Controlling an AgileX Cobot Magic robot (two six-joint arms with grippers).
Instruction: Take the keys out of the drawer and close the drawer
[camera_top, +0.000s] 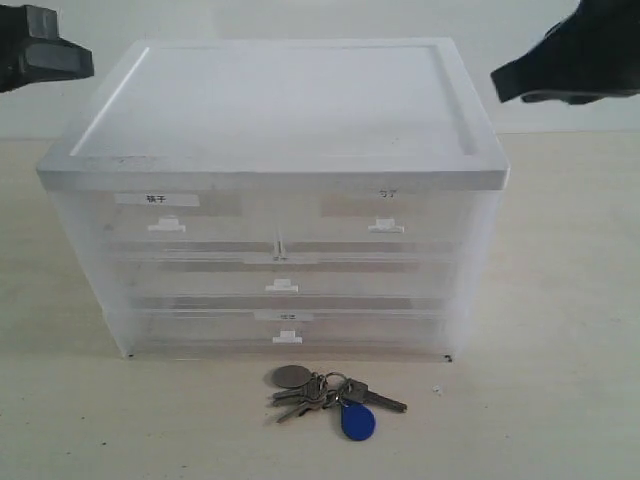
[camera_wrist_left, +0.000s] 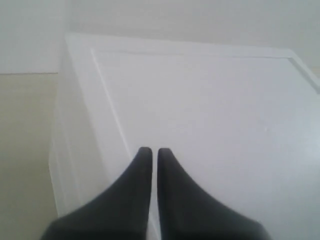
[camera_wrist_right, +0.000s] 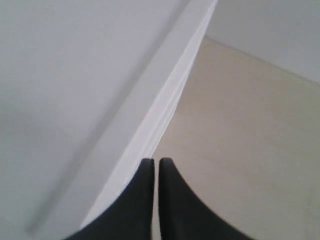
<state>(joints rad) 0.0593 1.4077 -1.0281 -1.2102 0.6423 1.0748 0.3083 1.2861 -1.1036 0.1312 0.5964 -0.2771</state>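
The keys (camera_top: 330, 395) lie on the table in front of the cabinet, with a blue fob (camera_top: 358, 421) and a round grey tag (camera_top: 291, 376). The drawer (camera_top: 385, 220), right one of the narrow top pair, sits flush in the frosted cabinet (camera_top: 280, 110), its white tab handle (camera_top: 385, 227) showing. My left gripper (camera_wrist_left: 151, 150) hovers shut and empty above the cabinet's top near its left edge. My right gripper (camera_wrist_right: 153, 160) hovers shut and empty above the cabinet's right edge. In the exterior view the left gripper (camera_top: 45, 55) and right gripper (camera_top: 565, 60) hang at the upper corners.
The left narrow drawer (camera_top: 165, 215) carries a bold label. Two full-width drawers (camera_top: 283, 285) lie below, all shut. The beige table (camera_top: 560, 380) spreads around the cabinet, with a pale wall behind.
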